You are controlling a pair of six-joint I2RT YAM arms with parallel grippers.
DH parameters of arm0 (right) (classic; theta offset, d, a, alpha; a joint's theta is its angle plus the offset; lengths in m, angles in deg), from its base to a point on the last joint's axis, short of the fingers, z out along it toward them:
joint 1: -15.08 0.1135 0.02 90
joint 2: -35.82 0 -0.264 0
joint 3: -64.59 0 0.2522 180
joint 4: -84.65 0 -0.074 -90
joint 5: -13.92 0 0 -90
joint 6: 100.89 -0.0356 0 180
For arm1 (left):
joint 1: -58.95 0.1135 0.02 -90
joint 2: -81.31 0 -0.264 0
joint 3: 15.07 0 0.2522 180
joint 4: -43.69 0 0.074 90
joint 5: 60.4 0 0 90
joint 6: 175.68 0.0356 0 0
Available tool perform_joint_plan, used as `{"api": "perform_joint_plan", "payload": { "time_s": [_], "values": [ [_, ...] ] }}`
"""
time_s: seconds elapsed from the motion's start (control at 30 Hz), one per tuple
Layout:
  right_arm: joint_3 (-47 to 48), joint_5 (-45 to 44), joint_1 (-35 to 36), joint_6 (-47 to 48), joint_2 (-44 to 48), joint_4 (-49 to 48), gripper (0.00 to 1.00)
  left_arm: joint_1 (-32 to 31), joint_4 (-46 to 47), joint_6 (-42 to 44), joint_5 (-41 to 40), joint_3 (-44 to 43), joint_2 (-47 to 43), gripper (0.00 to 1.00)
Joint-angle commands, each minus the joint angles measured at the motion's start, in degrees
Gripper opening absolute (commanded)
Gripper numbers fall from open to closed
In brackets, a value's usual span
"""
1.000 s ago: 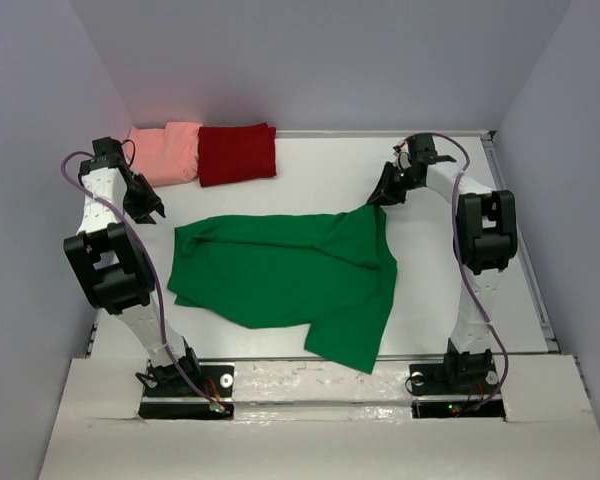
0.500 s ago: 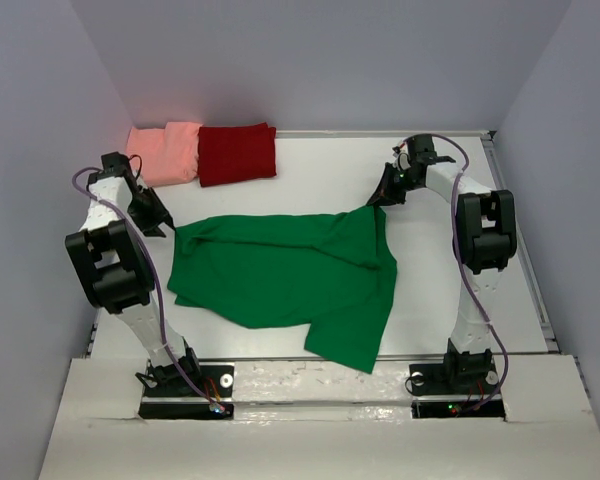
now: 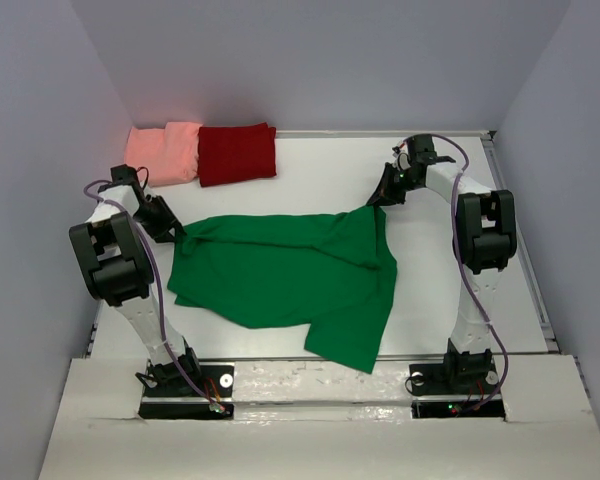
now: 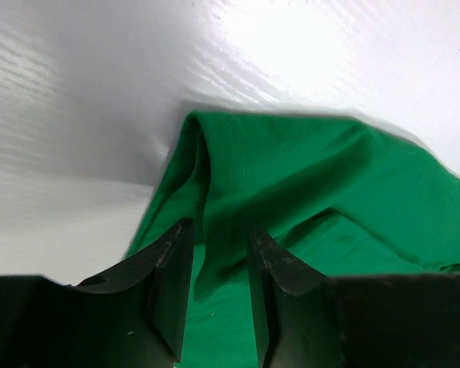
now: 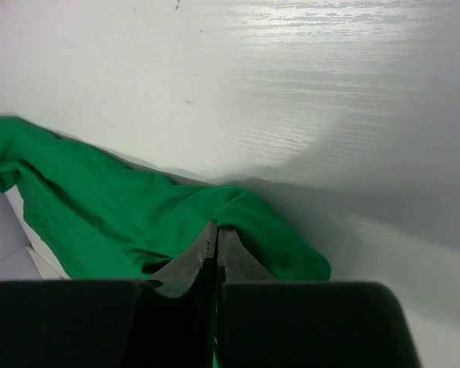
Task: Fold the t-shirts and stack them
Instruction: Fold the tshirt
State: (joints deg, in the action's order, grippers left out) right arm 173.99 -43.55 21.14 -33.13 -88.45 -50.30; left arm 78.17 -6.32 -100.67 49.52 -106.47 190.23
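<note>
moved: left gripper [image 3: 169, 227] has slid from beside the pink t-shirt [image 3: 165, 152] to the left corner of the green t-shirt [image 3: 280, 270]
left jaws: apart, straddling a fabric ridge
right gripper [image 3: 380, 197]: jaws now pinched together on the shirt's far right corner
green t-shirt: spread mid-tabletop [image 3: 330, 165], hasn't budged

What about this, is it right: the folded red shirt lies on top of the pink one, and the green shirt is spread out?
Not quite. The red shirt lies beside the pink one, to its right, not on top; the top view shows it. The green shirt is spread out.
</note>
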Motion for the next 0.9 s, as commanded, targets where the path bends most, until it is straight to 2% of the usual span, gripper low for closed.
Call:
{"api": "perform_joint_plan", "payload": {
  "time_s": [0.0,0.57,0.8,0.87],
  "values": [
    [1.75,1.13,0.35,0.88,-0.27,-1.76,0.0,0.11,4.43,-0.92,1.18,1.01,-0.2,0.43],
    [3.5,1.83,-0.18,0.53,-0.8,-1.67,0.0,-0.15,7.77,-1.01,-3.13,1.18,1.64,0.43],
    [3.07,1.92,-0.18,0.71,-0.71,-1.67,0.0,-0.68,8.91,-2.07,-3.31,-0.05,2.69,0.24],
    [2.98,1.92,-0.18,0.79,-0.63,-1.67,0.0,-0.94,9.09,-2.33,-3.4,-0.57,2.96,0.23]
  ]
}}
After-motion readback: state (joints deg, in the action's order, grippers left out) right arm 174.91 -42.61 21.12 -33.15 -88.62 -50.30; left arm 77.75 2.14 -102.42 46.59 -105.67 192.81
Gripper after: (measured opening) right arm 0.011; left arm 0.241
